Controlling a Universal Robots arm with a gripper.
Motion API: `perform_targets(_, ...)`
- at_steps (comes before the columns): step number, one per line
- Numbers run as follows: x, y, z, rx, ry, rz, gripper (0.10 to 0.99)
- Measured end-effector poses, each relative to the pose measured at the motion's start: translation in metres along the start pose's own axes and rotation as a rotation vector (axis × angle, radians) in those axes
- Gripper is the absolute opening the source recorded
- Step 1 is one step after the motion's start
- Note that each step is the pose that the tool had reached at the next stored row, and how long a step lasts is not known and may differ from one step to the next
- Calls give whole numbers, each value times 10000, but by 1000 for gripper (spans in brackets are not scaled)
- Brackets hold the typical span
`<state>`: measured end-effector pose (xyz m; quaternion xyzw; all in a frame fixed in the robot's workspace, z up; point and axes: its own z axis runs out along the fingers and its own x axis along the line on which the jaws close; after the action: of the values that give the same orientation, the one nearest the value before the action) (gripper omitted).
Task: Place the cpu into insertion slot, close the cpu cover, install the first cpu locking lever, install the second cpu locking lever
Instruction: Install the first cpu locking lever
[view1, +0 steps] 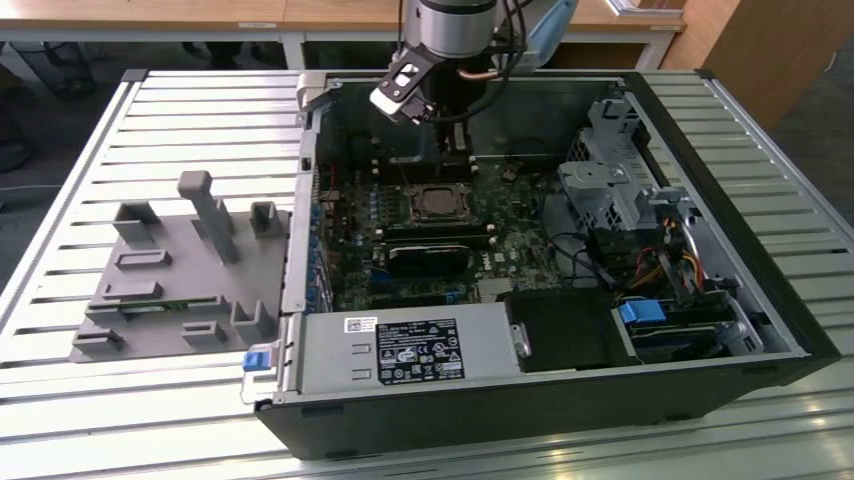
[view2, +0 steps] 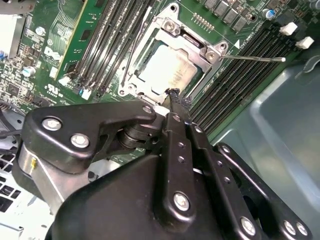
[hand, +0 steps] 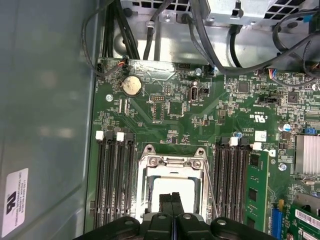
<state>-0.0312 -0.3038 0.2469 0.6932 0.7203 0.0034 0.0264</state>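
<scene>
The cpu (view2: 167, 72), a pale silvery square, lies in the insertion slot (hand: 172, 173) on the green motherboard. The cpu cover (view2: 192, 47), a silvery frame, lies down around it, and the chip shows through its window. One thin locking lever (view2: 252, 58) sticks out sideways from the socket corner. The second lever (view2: 131, 52) runs along the opposite side. My gripper (view2: 175, 96) is shut with nothing in it, its black fingertips just over the socket's edge. In the exterior view the gripper (view1: 447, 150) hangs just behind the socket (view1: 434, 203).
Black memory slots (hand: 116, 175) flank the socket, and a green card (hand: 257, 190) stands beside them. The case wall (view2: 280, 125) is close to the fingers. A drive cage (view1: 607, 190), cables and power supply (view1: 414, 350) crowd the case. A grey fixture plate (view1: 174, 270) lies outside.
</scene>
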Motion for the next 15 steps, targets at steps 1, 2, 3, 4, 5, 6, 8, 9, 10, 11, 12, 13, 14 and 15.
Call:
perform_targets(1, 0, 0, -8, 0, 1, -6, 106)
perform_targets(2, -1, 1, -16, -1, 1, -27, 106)
perform_targets(3, -1, 1, -21, -3, 4, -86, 106)
perform_targets(4, 0, 1, -20, -9, 12, -213, 106)
perform_targets(5, 0, 1, -20, -14, 18, -383, 106)
perform_targets(6, -1, 1, -21, -18, 23, -562, 106)
perform_targets(8, -1, 1, -21, -31, 38, -921, 106)
perform_targets(9, -1, 1, -21, -37, 46, -1101, 106)
perform_targets(10, -1, 1, -21, -43, 54, -1296, 106)
perform_targets(11, -1, 1, -21, -50, 61, -1476, 106)
perform_targets(12, -1, 1, -21, -56, 69, -1655, 106)
perform_targets(13, -1, 0, -21, -61, 76, -1834, 106)
perform_targets(14, -1, 0, -21, -67, 84, -2014, 106)
perform_targets(15, -1, 1, -21, -74, 91, -2194, 106)
